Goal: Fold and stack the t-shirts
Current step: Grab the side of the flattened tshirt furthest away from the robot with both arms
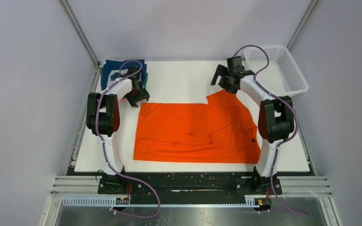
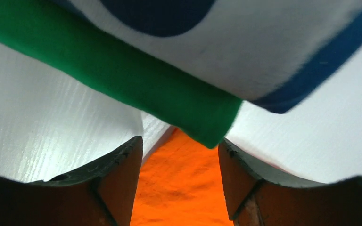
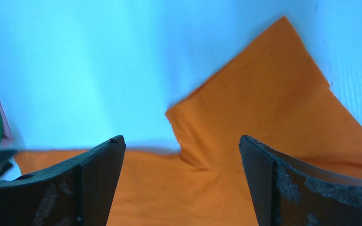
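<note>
Your left gripper (image 2: 181, 141) has its fingers part-way apart with nothing pinched. The orange t-shirt (image 1: 188, 127) shows between them, and the green t-shirt (image 2: 122, 70), with the navy t-shirt (image 2: 160, 14) against it, sits just beyond the tips. If you close here, you may catch the green edge along with the orange corner and drag that pile out of square. Your right gripper (image 3: 181, 139) is spread wide and empty. The orange sleeve lies ahead of its fingers and between them, untouched. If only one side bites, or a finger takes a single layer where the cloth is doubled, the fold likely goes skewed and the turned-in parts nearer you open up.
</note>
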Controlling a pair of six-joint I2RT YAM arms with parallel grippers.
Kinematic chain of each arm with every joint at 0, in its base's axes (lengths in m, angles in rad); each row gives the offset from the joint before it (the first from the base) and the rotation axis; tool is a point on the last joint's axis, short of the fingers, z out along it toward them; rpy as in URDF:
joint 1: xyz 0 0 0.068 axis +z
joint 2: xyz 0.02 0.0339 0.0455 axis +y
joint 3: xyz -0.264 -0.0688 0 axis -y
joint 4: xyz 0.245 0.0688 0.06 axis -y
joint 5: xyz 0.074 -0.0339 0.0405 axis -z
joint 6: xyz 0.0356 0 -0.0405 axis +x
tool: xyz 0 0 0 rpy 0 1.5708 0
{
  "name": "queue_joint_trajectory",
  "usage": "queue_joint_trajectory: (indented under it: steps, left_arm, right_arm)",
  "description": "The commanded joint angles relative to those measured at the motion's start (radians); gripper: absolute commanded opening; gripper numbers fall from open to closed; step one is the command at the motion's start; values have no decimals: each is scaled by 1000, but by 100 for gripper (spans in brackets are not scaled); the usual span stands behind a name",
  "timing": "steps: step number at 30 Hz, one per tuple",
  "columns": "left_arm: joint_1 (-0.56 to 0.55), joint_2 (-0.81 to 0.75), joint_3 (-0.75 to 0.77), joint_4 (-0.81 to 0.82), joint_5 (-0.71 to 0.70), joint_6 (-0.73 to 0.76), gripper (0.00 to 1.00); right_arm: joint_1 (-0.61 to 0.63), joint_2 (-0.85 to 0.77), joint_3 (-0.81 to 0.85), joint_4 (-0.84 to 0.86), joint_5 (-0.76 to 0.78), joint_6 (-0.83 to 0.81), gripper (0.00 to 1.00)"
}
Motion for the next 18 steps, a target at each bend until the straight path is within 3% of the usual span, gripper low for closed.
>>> queue_joint_trajectory:
  steps: [1, 5, 11, 15, 17, 18]
  left_arm:
    - [0, 21, 40, -56, -51, 15, 59]
    - [-1, 46, 50, -67, -46, 13, 58]
    - [-2, 54, 63, -57, -35, 11, 44]
    - [-3, 66, 84, -68, -23, 25, 22]
    - [-5, 67, 86, -68, -11, 45, 1]
    - [-5, 66, 82, -68, -6, 52, 0]
  right_arm:
    - [-36, 110, 128, -10, -27, 141, 99]
    - [-39, 208, 238, -10, -12, 212, 99]
    - [-44, 344, 403, -66, 50, 245, 99]
    - [-45, 439, 532, -174, 55, 235, 99]
    - [-47, 465, 586, -229, 46, 211, 99]
    - [-47, 474, 609, -261, 42, 190, 99]
